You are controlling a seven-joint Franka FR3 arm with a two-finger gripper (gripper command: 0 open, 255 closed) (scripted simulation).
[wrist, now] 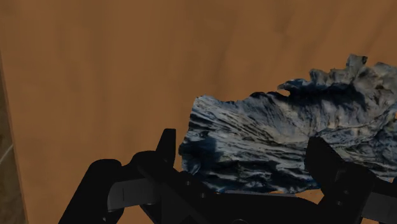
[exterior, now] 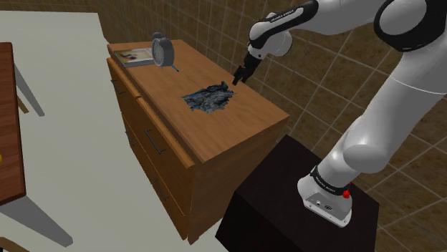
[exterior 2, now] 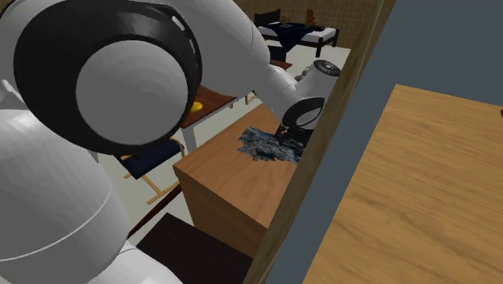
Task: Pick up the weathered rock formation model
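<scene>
The rock formation model is a flat, jagged, blue-grey slab lying on top of the wooden dresser. It also shows in the second exterior view. My black gripper hangs a little above the dresser top, just off the rock's edge toward the tiled wall. In the wrist view the gripper is open, its two fingers standing wide apart. The rock lies below and between them, reaching past the right finger. Neither finger touches it.
A round alarm clock and a flat book sit at the dresser's far end. The dark stand is beside the dresser. A brown table is at the shoulder view's left. A wooden panel blocks the second exterior view's right.
</scene>
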